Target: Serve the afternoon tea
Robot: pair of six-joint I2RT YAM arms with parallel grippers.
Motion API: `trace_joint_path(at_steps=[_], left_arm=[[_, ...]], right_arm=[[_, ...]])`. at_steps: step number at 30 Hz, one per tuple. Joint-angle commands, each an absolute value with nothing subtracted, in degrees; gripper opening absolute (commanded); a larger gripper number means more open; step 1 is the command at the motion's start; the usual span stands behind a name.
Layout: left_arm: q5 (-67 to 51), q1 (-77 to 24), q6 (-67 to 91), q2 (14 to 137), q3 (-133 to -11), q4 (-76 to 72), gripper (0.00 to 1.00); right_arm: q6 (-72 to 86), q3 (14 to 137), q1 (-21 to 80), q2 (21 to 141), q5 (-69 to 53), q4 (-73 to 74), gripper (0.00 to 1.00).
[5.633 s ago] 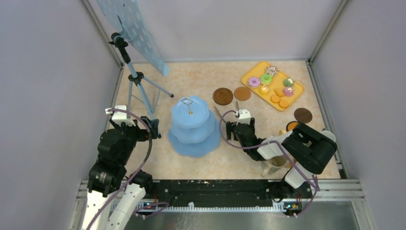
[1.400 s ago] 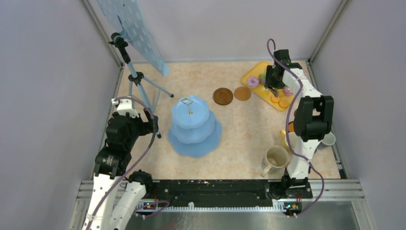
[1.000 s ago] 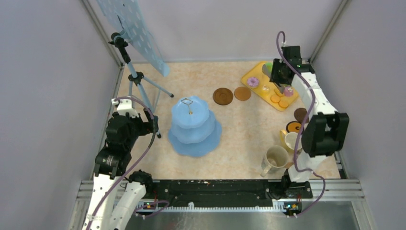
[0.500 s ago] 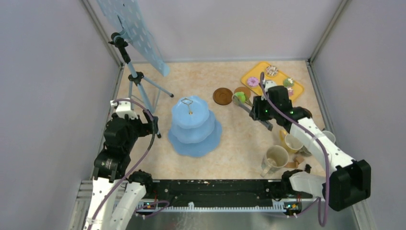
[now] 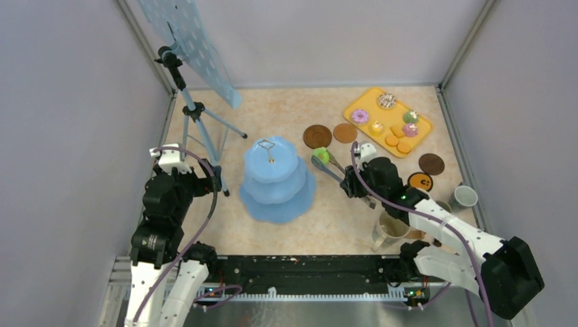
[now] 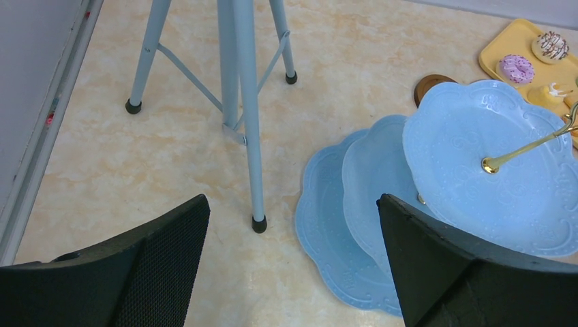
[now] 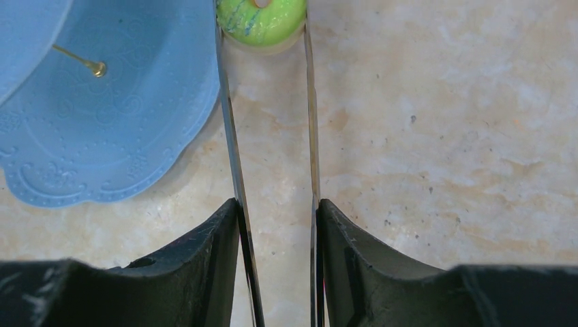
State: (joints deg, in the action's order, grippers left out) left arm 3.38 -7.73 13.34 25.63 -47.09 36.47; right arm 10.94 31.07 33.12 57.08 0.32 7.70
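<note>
Holding green donut [image 7: 261, 19] in tongs [image 7: 229, 136] squeezed by my right gripper [image 7: 278, 219] beside stand [image 7: 102, 102], nothing plated yet; other treats [image 5: 360, 116] on tray [image 5: 351, 107].

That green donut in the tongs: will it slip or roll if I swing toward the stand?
Probably light: thin tongs carry the green donut without visibly bowing. Only its edges are pinched, so its round, smooth body might slip.
</note>
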Motion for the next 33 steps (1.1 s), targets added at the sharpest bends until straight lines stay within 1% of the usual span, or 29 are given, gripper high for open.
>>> trace_joint_path(at_steps=[1, 8, 27, 33], left_arm=[[2.51, -7.38, 12.77, 25.54, -47.28, 34.19, 0.99], [2.37, -7.38, 12.74, 25.76, -47.23, 34.19, 0.99], [1.79, -6.69, 12.66, 27.39, -47.24, 34.06, 0.99], [1.55, -6.35, 12.61, 27.73, -47.28, 34.01, 0.99]], right_arm=[[7.77, 30.12, 36.68, 56.41, 1.10, -4.72, 0.27], [3.68, 30.53, 42.28, 59.55, 2.02, -9.07, 0.26], [2.88, 33.40, 46.51, 73.02, -1.66, -16.03, 0.28], [2.55, 33.07, 47.56, 75.53, 1.05, -19.03, 0.30]])
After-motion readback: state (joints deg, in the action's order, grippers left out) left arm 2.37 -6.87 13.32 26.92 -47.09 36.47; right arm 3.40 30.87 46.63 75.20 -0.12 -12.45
